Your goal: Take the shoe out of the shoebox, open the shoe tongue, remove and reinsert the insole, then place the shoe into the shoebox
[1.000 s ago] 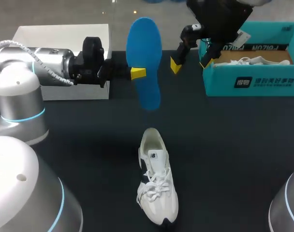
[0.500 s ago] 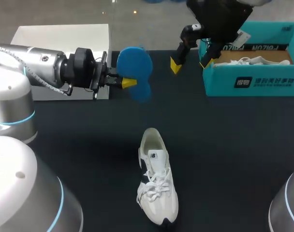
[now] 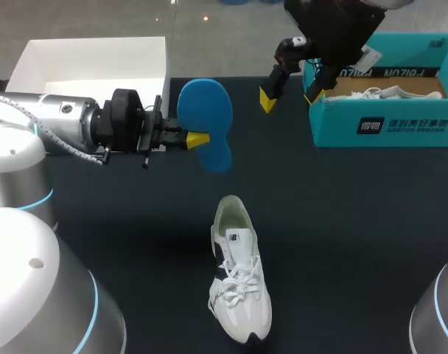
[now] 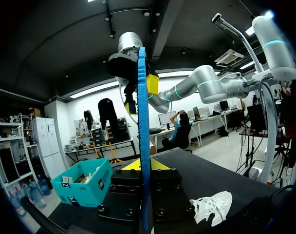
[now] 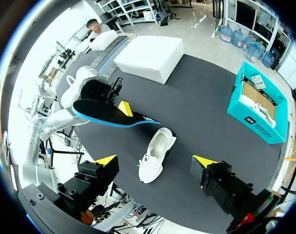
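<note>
Left fingers (image 3: 198, 139): pinched tight on the blue insole (image 3: 205, 110), holding it in the air over the table (image 3: 357, 221).
Right fingers (image 3: 268, 99): spread wide, holding nothing, high beside the shoebox (image 3: 386, 125).
Shoe (image 3: 239, 273): white, lay on the table, near the middle.
Shoebox: teal, far right, white shoe inside.

Our blue insole (image 3: 205, 118) looks like matt foam with a finely grained edge, while the white shoe (image 3: 239, 273) shows soft woven cloth, smoother panels and flat fabric laces. The teal shoebox (image 3: 386, 125) reads as matt cardboard, the tabletop (image 3: 357, 236) is dark, dull and smooth, and our left arm (image 3: 62, 122) wears a glossy silvery shell with matt black joints.
</note>
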`<state>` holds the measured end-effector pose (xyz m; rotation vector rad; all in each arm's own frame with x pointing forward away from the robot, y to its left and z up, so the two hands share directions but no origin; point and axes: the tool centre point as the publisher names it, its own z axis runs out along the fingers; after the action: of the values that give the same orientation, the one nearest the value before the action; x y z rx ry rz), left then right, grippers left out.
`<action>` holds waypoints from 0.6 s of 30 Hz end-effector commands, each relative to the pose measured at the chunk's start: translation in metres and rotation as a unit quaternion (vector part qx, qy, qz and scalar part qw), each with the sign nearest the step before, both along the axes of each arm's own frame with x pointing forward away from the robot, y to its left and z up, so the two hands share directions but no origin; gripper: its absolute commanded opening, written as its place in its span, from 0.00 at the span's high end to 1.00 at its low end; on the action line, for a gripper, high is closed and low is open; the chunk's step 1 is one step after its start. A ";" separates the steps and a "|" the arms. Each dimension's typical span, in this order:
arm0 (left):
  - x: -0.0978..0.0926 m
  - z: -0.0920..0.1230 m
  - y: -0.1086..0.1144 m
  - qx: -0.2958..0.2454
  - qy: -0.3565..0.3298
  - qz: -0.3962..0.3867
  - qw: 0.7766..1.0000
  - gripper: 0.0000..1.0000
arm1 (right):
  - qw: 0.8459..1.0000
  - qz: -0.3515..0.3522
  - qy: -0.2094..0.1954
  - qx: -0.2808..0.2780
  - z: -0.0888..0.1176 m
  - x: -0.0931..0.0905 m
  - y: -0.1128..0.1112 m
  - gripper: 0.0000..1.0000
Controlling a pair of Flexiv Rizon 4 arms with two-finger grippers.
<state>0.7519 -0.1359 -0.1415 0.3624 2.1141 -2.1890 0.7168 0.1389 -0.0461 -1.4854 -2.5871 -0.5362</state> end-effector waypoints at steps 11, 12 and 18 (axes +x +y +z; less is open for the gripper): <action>0.000 0.000 0.000 0.000 0.000 0.000 1.000 1.00 | 1.000 0.000 0.001 0.000 -0.001 0.001 0.001 0.00; 0.000 0.000 0.000 0.000 0.000 0.000 1.000 1.00 | 1.000 0.000 0.001 0.000 -0.001 0.001 0.001 0.00; -0.001 0.022 -0.005 -0.102 -0.140 -0.007 0.985 1.00 | 1.000 0.000 0.001 0.000 -0.001 0.001 0.001 0.00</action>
<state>0.7480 -0.1394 -0.1248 0.4630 2.0286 -2.1858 0.7168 0.1390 -0.0462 -1.4852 -2.5872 -0.5360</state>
